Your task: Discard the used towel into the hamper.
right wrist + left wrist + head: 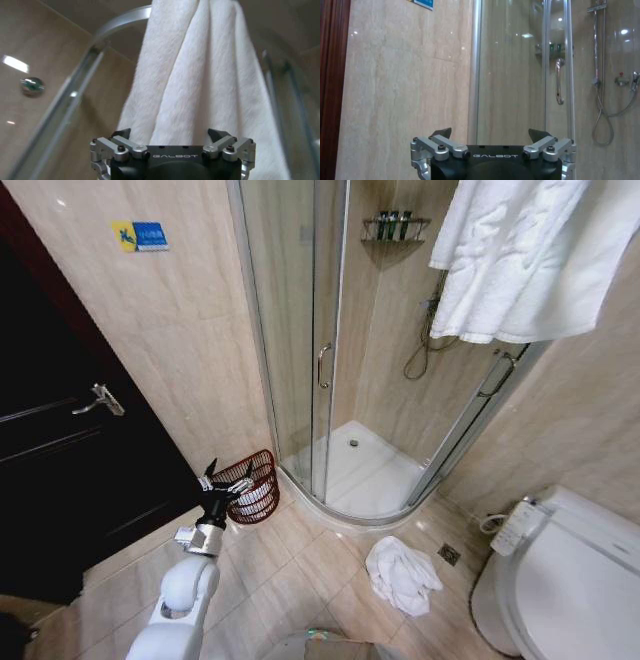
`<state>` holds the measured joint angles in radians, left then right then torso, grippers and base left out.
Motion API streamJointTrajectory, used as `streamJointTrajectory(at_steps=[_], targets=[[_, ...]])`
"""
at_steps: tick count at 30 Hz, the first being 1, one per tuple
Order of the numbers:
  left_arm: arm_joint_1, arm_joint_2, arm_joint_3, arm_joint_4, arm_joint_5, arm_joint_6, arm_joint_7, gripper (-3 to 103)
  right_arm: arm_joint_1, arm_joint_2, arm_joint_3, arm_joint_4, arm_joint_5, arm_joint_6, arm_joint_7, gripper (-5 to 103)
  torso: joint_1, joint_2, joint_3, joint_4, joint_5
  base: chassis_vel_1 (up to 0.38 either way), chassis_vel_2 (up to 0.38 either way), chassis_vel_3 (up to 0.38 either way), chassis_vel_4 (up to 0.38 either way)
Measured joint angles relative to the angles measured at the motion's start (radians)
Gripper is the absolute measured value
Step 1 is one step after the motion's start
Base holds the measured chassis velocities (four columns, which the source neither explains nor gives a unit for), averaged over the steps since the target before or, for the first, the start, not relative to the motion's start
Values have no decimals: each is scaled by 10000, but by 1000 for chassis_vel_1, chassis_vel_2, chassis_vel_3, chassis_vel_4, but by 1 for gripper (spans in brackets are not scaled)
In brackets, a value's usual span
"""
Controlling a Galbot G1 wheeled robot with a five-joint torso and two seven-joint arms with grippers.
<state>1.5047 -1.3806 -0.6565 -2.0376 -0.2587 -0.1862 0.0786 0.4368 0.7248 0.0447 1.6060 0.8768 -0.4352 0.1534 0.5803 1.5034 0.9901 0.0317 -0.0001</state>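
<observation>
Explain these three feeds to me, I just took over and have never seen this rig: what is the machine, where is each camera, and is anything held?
It is a wheeled robot with two arms, in a bathroom. The head view looks down from its head: the left gripper hangs open beside the hamper, a reddish wire basket on the floor by the shower stall. A crumpled white towel lies on the tiles near the toilet; another large towel hangs over the shower rail. The left wrist view looks past the open, empty left gripper at the shower glass. The right wrist view shows the right gripper, open and facing the hanging towel without gripping it. Nothing is held.
</observation>
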Motion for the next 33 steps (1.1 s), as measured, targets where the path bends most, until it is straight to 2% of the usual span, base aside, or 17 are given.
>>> streamJointTrajectory(at_steps=[4,8,10,13,15,18,20,21,23,24,25,27,28,29,30,32,33], targets=[[0,-29,10,66,0,-49,31,100,613,208,-291,-490,-450,-161,129,100,-1,-2,-1,-2,2,0,0,0,0],[-104,-41,66,108,11,-53,42,100,968,284,-449,-776,-361,-191,127,101,-2,-3,-3,-1,0,0,0,0,0],[-136,-38,83,110,12,-53,44,100,1005,281,-489,-790,-257,-188,122,97,-2,-4,-3,-1,-1,0,0,0,0],[-208,-30,114,132,20,-50,52,100,1015,257,-520,-800,-166,-173,108,84,-2,-6,-3,0,3,0,0,0,0],[-219,-29,123,138,24,-50,54,100,1007,251,-516,-796,-155,-172,106,84,-2,-7,-3,0,2,0,0,0,0],[-228,-35,135,154,30,-49,64,100,973,228,-504,-778,-138,-173,101,73,-3,-8,-4,0,2,0,0,0,0],[-229,-41,141,177,34,-55,85,100,943,206,-504,-759,-132,-172,94,61,-3,-8,-4,0,1,0,0,0,0],[-229,-41,141,177,34,-55,85,100,943,206,-504,-759,-132,-172,94,61,-3,-8,-4,0,1,0,0,0,0],[-232,-48,142,203,36,-84,103,100,918,199,-497,-724,-126,-173,93,51,-4,-9,-5,0,0,0,0,0,0],[-232,-51,141,213,37,-97,106,100,907,194,-489,-710,-122,-175,93,51,-4,-9,-5,0,-1,0,0,0,0],[-230,-52,138,222,38,-118,116,100,887,177,-484,-683,-117,-174,91,40,-4,-9,-5,1,-1,0,0,0,0],[-226,-52,137,225,38,-134,118,100,880,163,-484,-668,-113,-175,87,40,-4,-9,-6,1,0,0,0,0,0],[-223,-53,132,227,38,-157,120,100,876,144,-484,-636,-96,-175,85,29,-4,-10,-6,1,0,0,0,0,0],[-223,-53,132,227,38,-157,120,100,876,144,-484,-636,-96,-175,85,29,-4,-10,-6,1,0,0,0,0,0],[-219,-53,128,227,38,-168,122,100,875,130,-483,-611,-87,-175,84,24,-5,-10,-6,0,0,0,0,0,0],[-214,-53,125,227,38,-172,122,100,870,119,-484,-586,-85,-176,85,24,-5,-10,-6,0,0,0,0,0,0],[-203,-50,123,225,39,-175,122,100,853,93,-482,-542,-84,-177,84,19,-5,-10,-6,1,-1,0,0,0,0]])
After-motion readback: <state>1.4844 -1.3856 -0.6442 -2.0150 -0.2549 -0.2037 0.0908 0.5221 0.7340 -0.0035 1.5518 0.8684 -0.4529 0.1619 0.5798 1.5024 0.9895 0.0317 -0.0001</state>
